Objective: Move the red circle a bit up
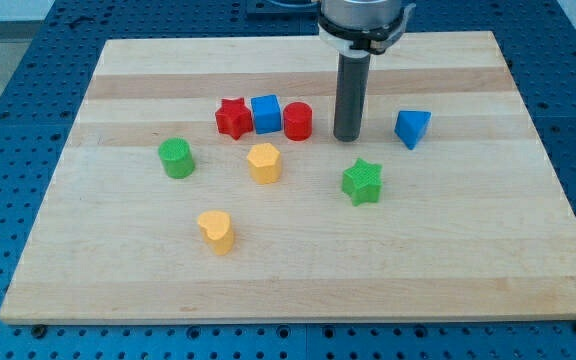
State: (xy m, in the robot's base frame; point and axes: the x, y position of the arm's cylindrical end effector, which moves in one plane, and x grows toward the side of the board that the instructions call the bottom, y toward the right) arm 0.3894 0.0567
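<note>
The red circle [298,121] stands on the wooden board [298,260], at the right end of a row with the blue cube [266,114] and the red star [233,118]. The circle touches or nearly touches the blue cube. My tip [347,137] rests on the board just right of the red circle, with a small gap between them. The dark rod rises from the tip toward the view's top.
A blue triangle [412,128] lies right of my tip. A green star [362,182] sits below the tip. A yellow hexagon [264,162], a green circle [177,158] and a yellow heart [216,231] lie lower left. A blue perforated table surrounds the board.
</note>
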